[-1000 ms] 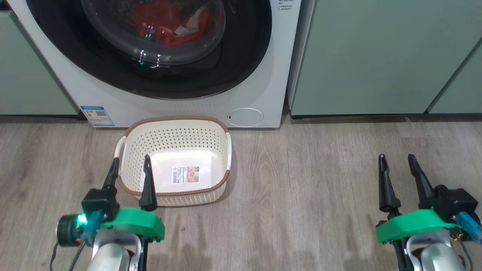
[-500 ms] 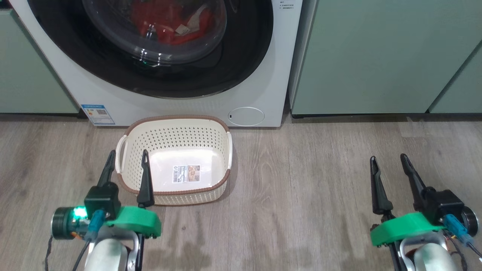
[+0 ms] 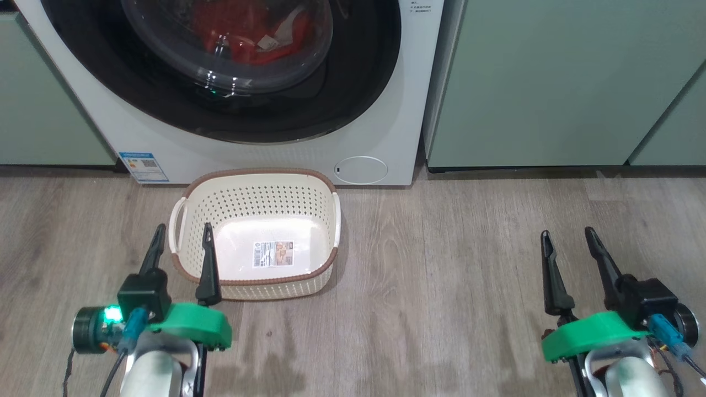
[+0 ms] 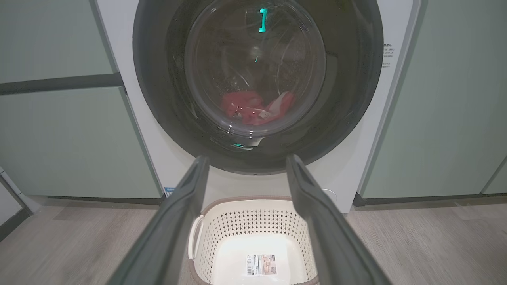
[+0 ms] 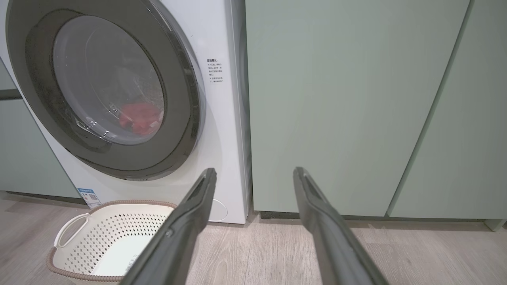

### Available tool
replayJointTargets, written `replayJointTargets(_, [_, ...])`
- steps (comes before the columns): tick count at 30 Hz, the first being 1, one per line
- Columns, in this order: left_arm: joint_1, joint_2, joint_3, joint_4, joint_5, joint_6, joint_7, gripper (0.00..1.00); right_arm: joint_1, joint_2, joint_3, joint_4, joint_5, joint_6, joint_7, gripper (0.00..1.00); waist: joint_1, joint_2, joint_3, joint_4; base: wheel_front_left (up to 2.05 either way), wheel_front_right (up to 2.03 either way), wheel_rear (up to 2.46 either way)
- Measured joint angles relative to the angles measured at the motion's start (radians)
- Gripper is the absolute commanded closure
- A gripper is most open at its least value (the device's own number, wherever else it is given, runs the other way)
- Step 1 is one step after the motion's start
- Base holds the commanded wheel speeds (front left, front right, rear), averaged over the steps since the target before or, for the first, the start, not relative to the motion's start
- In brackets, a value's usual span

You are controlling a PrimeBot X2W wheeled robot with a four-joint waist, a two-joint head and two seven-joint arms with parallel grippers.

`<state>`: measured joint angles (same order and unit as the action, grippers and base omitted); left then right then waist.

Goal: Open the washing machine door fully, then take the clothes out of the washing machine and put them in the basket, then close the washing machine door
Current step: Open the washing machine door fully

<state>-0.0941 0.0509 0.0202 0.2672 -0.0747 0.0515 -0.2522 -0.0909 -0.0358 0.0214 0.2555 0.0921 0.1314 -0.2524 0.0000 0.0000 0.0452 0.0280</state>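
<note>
On the wooden floor (image 3: pixel 441 275), the basket (image 3: pixel 259 201) is sitting just in front of the washing machine (image 3: pixel 386 110). The washing machine door (image 3: pixel 358 82) is sitting shut, and the red clothes (image 3: pixel 242 33) are lying behind its window. The left gripper (image 3: pixel 183 229) is hanging by the basket's near left corner, fingers spread apart, holding nothing. The right gripper (image 3: pixel 567 231) is hanging far off to the right, spread wide too.

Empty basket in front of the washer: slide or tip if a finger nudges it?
The basket looks light: thin perforated plastic, empty, so it would probably slide on the smooth floor. Tipping seems unlikely, since it sits wide and low. Walls may flex.
</note>
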Motion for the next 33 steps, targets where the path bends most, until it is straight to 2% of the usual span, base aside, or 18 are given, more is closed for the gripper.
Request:
replayJointTargets(5, [-0.004, -0.003, 0.001, 0.003, 0.000, -0.008, 0.000, 0.00, -0.002, 0.000, 0.000, -0.001, 0.001, 0.000, 0.000, 0.00, 0.0000, 0.0000, 0.002, 0.002, 0.00, 0.00, 0.00])
replayJointTargets(6, [-0.005, -0.004, 0.001, 0.004, 0.000, -0.008, 0.000, 0.00, -0.004, 0.000, 0.000, 0.000, 0.013, 0.000, 0.000, 0.03, 0.0000, 0.0000, 0.003, 0.002, 0.00, 0.00, 0.00])
replayJointTargets(7, [-0.008, -0.005, 0.001, 0.005, 0.000, -0.009, 0.000, 0.00, -0.008, 0.000, -0.002, -0.001, 0.033, 0.000, 0.000, 0.69, 0.0000, 0.0000, 0.005, 0.003, 0.00, 0.00, 0.00])
replayJointTargets(8, [-0.012, -0.005, 0.002, 0.005, -0.001, -0.009, 0.000, 0.00, -0.014, 0.000, -0.006, -0.001, 0.060, 0.000, 0.000, 1.00, 0.0000, 0.0000, 0.008, 0.003, 0.00, 0.00, 0.00])
replayJointTargets(12, [-0.029, -0.006, 0.007, 0.002, -0.010, -0.015, 0.000, 0.00, -0.059, 0.000, -0.025, 0.010, 0.206, 0.000, 0.000, 1.00, 0.0000, 0.0000, 0.035, 0.006, 0.00, 0.00, 0.00])
replayJointTargets(17, [-0.054, -0.007, 0.002, 0.002, -0.050, -0.015, 0.000, 0.00, -0.191, -0.003, -0.048, 0.087, 0.419, 0.000, 0.000, 1.00, 0.0000, 0.0000, 0.084, 0.018, 0.00, 0.00, 0.00])
replayJointTargets(21, [-0.072, -0.008, -0.012, 0.003, -0.072, -0.015, 0.000, 0.00, -0.312, -0.017, -0.046, 0.175, 0.697, 0.000, 0.000, 1.00, 0.0000, 0.0000, 0.124, 0.040, 0.00, 0.00, 0.00])
replayJointTargets(25, [-0.096, -0.009, -0.043, 0.003, -0.100, -0.010, 0.000, 0.00, -0.420, -0.121, 0.023, 0.249, 1.020, -0.001, -0.003, 1.00, 0.0000, 0.0000, 0.163, 0.076, 0.00, 0.00, 0.00])
replayJointTargets(27, [-0.109, -0.009, -0.062, 0.003, -0.118, -0.006, 0.000, 0.00, -0.473, -0.166, 0.041, 0.258, 1.179, -0.001, 0.033, 1.00, 0.0000, 0.0000, 0.186, 0.095, 0.00, 0.00, 0.00])
replayJointTargets(28, [-0.116, -0.010, -0.071, 0.003, -0.126, -0.004, 0.000, 0.00, -0.500, -0.190, 0.053, 0.260, 1.229, -0.001, 0.057, 1.00, 0.0000, 0.0000, 0.198, 0.104, 0.00, 0.00, 0.00])
replayJointTargets(29, [-0.116, -0.010, -0.071, 0.003, -0.126, -0.004, 0.000, 0.00, -0.500, -0.190, 0.053, 0.260, 1.229, -0.001, 0.057, 1.00, 0.0000, 0.0000, 0.198, 0.104, 0.00, 0.00, 0.00])
replayJointTargets(33, [-0.145, -0.011, -0.109, -0.005, -0.158, 0.011, 0.000, 0.00, -0.612, -0.263, 0.063, 0.270, 1.387, -0.001, 0.186, 1.00, 0.0000, 0.0000, 0.255, 0.138, 0.00, 0.00, 0.00])
